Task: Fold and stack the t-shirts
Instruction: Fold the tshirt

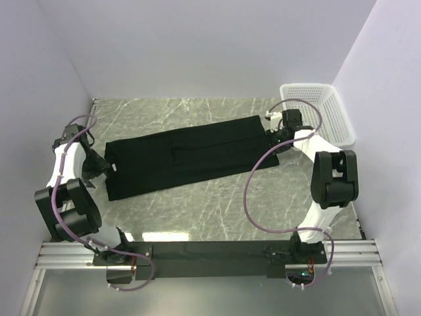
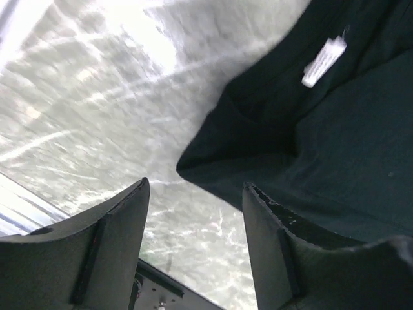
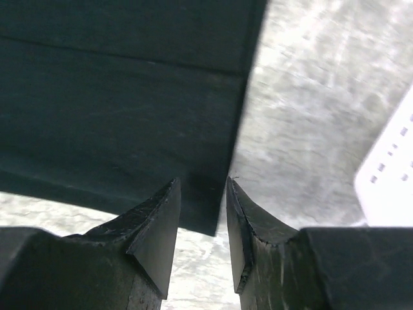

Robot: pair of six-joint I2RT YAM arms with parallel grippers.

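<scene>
A black t-shirt (image 1: 187,156) lies folded into a long band across the middle of the marble table. My left gripper (image 1: 107,167) sits at the band's left end and my right gripper (image 1: 275,136) at its right end. In the left wrist view the left gripper (image 2: 197,188) is open with a corner of the t-shirt showing between its fingers. The rest of the t-shirt (image 2: 335,148) and its white neck label (image 2: 324,60) lie just beyond them. In the right wrist view the right gripper (image 3: 202,185) is open. The t-shirt's (image 3: 116,97) corner lies flat on the table under the gap, not pinched.
A white perforated basket (image 1: 322,112) stands at the back right, close behind the right arm; its corner (image 3: 390,168) shows in the right wrist view. White walls enclose the table (image 1: 217,204) on three sides. The metal base rail (image 1: 210,253) runs along the near edge.
</scene>
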